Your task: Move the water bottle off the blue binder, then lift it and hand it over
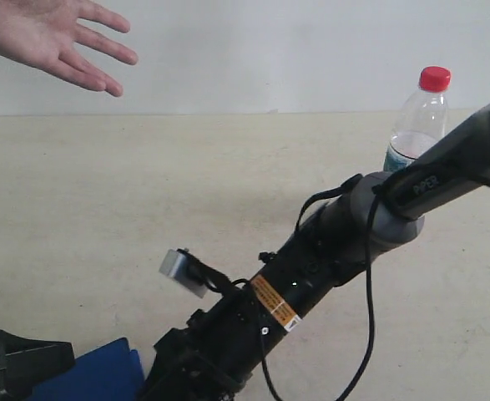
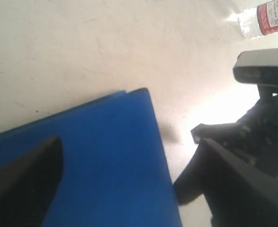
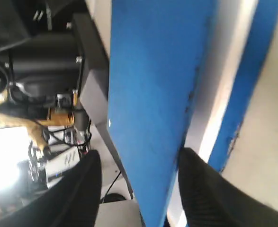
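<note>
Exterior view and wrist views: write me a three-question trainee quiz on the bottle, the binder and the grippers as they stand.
1. True or false: the water bottle stands upright on the table, off the blue binder.
2. What lies between the right gripper's fingers? A the blue binder; B the water bottle; C nothing.
3. Fill in: in the exterior view, the open hand is at the upper ___.

Key: 1 true; 2 A; 3 left.
</note>
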Controlling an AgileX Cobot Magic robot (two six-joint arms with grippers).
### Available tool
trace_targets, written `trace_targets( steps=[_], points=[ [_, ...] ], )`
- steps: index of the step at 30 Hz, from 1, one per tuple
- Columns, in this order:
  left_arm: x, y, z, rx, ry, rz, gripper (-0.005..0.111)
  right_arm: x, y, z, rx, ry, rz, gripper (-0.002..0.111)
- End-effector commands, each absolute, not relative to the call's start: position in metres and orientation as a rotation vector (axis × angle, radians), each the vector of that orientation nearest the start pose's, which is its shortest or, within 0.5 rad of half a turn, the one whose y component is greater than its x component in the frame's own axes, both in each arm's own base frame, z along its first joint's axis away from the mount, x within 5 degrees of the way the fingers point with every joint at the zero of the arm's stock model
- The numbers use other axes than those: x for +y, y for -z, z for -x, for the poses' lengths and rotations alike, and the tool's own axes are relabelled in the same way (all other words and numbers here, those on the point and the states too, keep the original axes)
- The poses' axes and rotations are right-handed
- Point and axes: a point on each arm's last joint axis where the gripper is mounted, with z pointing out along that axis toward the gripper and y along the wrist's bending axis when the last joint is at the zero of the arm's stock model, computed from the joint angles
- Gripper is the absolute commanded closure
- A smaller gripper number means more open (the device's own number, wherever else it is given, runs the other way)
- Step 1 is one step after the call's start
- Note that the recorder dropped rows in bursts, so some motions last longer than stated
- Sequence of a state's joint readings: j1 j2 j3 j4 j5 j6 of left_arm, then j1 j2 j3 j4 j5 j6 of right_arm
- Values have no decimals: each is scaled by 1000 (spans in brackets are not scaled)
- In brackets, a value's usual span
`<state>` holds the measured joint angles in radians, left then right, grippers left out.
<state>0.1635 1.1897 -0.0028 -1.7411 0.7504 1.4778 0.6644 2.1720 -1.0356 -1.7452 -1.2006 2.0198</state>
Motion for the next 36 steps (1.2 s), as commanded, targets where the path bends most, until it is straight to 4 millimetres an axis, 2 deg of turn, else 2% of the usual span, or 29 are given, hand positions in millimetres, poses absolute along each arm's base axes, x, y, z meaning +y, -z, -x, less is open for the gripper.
trace_targets(
  steps=[1,7,9,10,11,12,14,17,21,29,36],
  points=[
    [-44,-132,-112,2396,999,296,33,300,-107,-204,2584,-1868,1206,64],
    [-43,-133,-113,2390,979,259,33,307,-113,-207,2532,-1863,1243,64],
    [-41,-142,-127,2347,941,197,33,307,-110,-211,2548,-1796,1218,68],
    [-38,-147,-135,2333,904,190,33,307,-109,-211,2548,-1787,1216,79],
    [-35,-147,-137,2338,876,213,33,307,-109,-211,2535,-1790,1231,86],
    [-31,-145,-138,2362,821,266,33,307,-111,-209,2490,-1821,1276,98],
    [-26,-138,-134,2448,721,258,33,307,-113,-208,2434,-1845,1329,108],
    [-19,-128,-127,2555,617,348,34,307,-112,-208,2390,-1827,1365,108],
    [-20,-128,-126,2556,630,368,37,307,-110,-210,2400,-1784,1353,108],
    [-33,-134,-125,2518,845,348,39,311,-113,-201,2381,-1843,1397,108],
    [-35,-138,-127,2468,909,358,39,318,-113,-190,2367,-1849,1453,108]
  ],
)
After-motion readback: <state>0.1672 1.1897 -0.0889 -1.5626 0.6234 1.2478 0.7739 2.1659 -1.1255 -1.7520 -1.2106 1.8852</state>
